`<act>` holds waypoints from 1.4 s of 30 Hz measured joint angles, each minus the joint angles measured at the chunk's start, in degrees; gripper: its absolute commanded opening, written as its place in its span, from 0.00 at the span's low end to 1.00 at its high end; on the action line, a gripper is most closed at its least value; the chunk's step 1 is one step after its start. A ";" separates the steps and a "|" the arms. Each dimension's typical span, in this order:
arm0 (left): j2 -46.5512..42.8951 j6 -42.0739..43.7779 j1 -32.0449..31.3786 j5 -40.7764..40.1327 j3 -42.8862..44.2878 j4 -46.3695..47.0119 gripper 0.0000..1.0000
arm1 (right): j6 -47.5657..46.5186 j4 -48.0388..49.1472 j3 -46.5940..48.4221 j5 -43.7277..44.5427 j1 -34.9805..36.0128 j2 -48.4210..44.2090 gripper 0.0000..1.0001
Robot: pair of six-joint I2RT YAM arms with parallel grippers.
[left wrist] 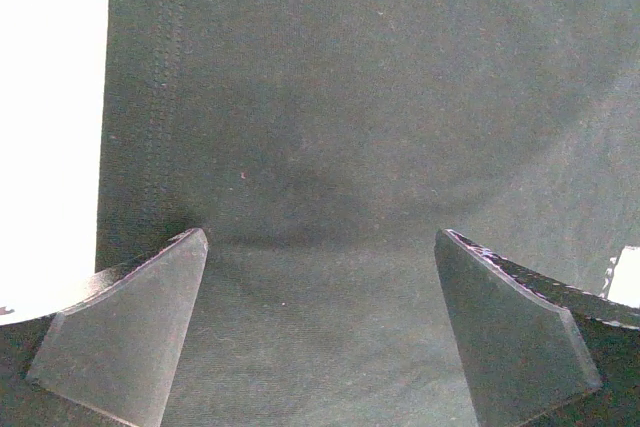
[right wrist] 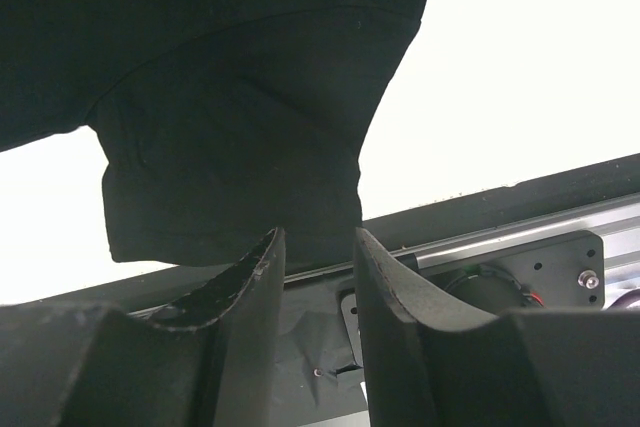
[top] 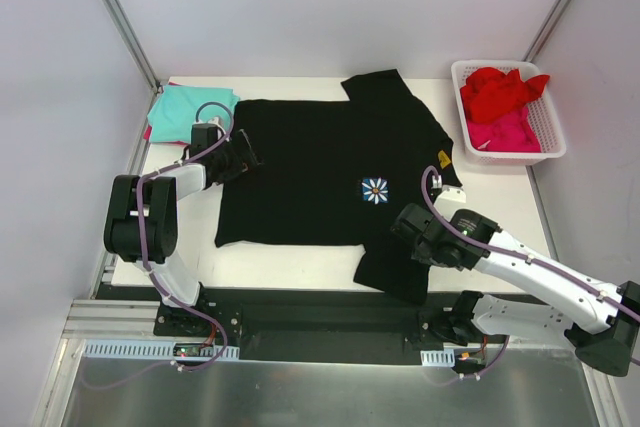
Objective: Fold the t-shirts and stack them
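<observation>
Nothing legible anywhere; the black t-shirt (top: 300, 162) bears only a wordless flower print (top: 375, 190); its yellow tag (top: 443, 158) is too small to read.

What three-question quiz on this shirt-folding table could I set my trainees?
1. True or false: the left tool stands open over the black t-shirt.
2. What lies in the white basket? A. a green t-shirt and a yellow t-shirt; B. the red t-shirt and the pink t-shirt; C. nothing.
3. Name the print on the black t-shirt's front.
Key: 1 true; 2 B; 3 a white-and-blue flower.
</observation>
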 measured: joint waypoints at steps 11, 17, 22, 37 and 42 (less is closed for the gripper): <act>0.02 0.70 1.44 0.22 0.31 -0.48 0.99 | 0.72 -2.19 0.00 -0.09 0.00 -0.90 0.37; -0.48 0.37 1.42 0.90 0.74 -2.01 0.99 | 0.79 -3.15 0.00 -0.09 0.00 -0.87 0.37; -5.66 0.44 0.26 -0.11 2.40 -5.95 0.99 | 0.79 -3.34 0.00 -0.09 0.00 -0.87 0.37; 6.21 0.98 -11.52 -2.43 17.22 -8.55 0.99 | 0.76 -3.32 0.00 -1.11 -0.04 0.46 0.37; 10.32 0.87 -12.37 -1.77 17.70 -9.51 0.99 | 0.81 -3.39 -0.11 -1.11 -0.07 -0.02 0.37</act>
